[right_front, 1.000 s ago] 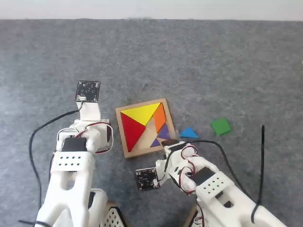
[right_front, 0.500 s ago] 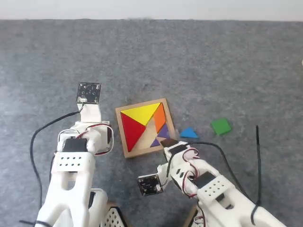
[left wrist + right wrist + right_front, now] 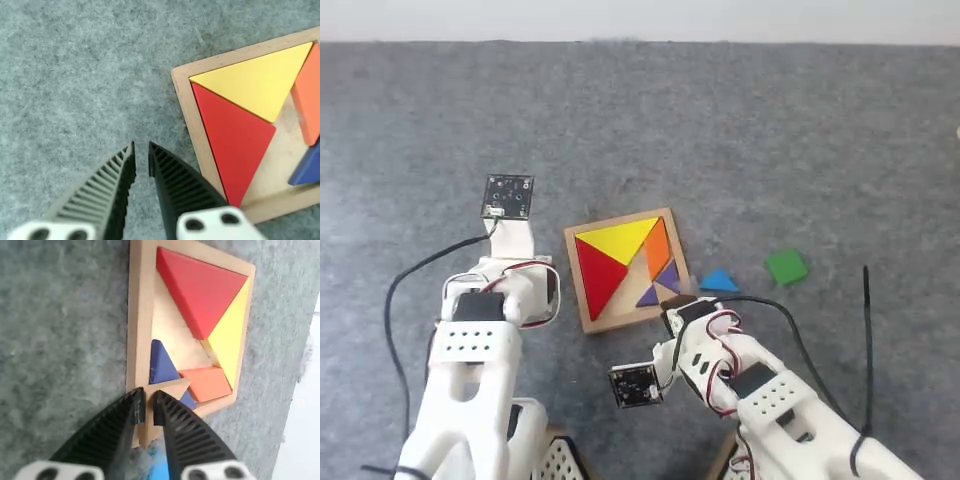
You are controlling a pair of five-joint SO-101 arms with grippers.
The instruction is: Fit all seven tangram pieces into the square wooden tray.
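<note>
Left end effector (image 3: 141, 145), slightly open and empty, sits near the square wooden tray (image 3: 576, 285). Right end effector (image 3: 148, 392), pressed together, hovers at the tray's rim.

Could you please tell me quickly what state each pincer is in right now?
Left pincer: slightly open, empty, beside the tray.
Right pincer: closed, empty, over the tray's edge.
</note>
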